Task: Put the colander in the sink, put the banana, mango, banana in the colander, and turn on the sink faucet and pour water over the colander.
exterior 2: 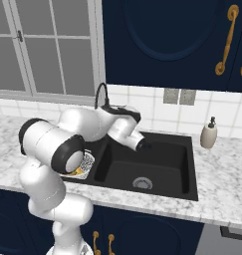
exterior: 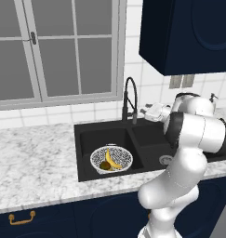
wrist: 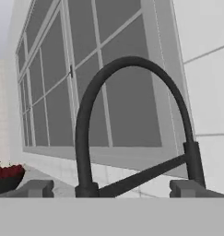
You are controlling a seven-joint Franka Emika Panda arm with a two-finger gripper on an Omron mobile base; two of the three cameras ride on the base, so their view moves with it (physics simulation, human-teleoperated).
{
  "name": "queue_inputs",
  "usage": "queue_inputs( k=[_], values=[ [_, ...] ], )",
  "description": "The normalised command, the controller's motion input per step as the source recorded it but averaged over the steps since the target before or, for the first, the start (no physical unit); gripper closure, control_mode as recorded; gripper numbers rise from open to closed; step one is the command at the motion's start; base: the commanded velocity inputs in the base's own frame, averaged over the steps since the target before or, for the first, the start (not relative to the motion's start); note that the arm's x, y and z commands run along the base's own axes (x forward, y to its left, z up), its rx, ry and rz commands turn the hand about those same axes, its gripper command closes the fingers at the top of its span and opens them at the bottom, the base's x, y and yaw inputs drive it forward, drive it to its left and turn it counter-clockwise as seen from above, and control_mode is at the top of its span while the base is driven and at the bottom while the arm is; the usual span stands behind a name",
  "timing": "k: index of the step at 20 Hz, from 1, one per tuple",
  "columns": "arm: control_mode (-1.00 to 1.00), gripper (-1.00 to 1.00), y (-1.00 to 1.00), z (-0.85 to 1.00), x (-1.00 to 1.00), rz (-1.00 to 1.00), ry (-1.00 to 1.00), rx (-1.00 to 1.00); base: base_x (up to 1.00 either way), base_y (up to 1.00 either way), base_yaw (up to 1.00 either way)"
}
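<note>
Right now my gripper (exterior: 143,111) hangs over the back of the sink (exterior: 86,135), just beside the sink faucet (exterior: 130,100), at about the level of its lower stem. My jaws stand wide apart and hold nothing; in the hand view the two fingertips (wrist: 36,188) rise on either side of the faucet's stem without touching it. Looking along my hand, I see the black gooseneck arching up in front of the window (wrist: 49,92), with its thin side rod slanting across between my tips. Off to the left edge of that view sits a dark bowl (wrist: 6,177) of something red on the counter; I cannot make out what the red things are.

From the left base view, the colander (exterior: 111,159) rests in the left basin of the sink, upright, its speckled white wall showing all round. Inside it lies a banana (exterior: 112,160), curved, and just beside that, toward the near side, the dark mango (exterior: 104,165). I can pick out only one banana clearly at this size. The right basin shows its round silver drain (exterior 2: 142,183) in the right base view, with my forearm stretched above it. A small soap dispenser (exterior 2: 208,133) stands on the marble counter (exterior: 30,158) behind the sink's right corner, well apart from my hand.
</note>
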Motion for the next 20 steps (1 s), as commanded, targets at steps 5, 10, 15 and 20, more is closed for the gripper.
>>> queue_inputs(
  k=[5,10,15,20],
  values=[
    [-1.0,-1.0,0.09,0.29,0.0,0.28,0.05,-0.01,0.0,0.0,0.0],
    [-1.0,-1.0,0.21,-0.01,0.02,0.23,0.04,0.0,0.0,0.0,0.0],
    [-1.0,-1.0,0.27,-0.44,0.24,0.17,0.01,0.0,0.0,0.0,0.0],
    [-1.0,-1.0,0.61,-0.37,0.28,0.14,0.0,0.0,0.0,0.0,0.0]
  ],
)
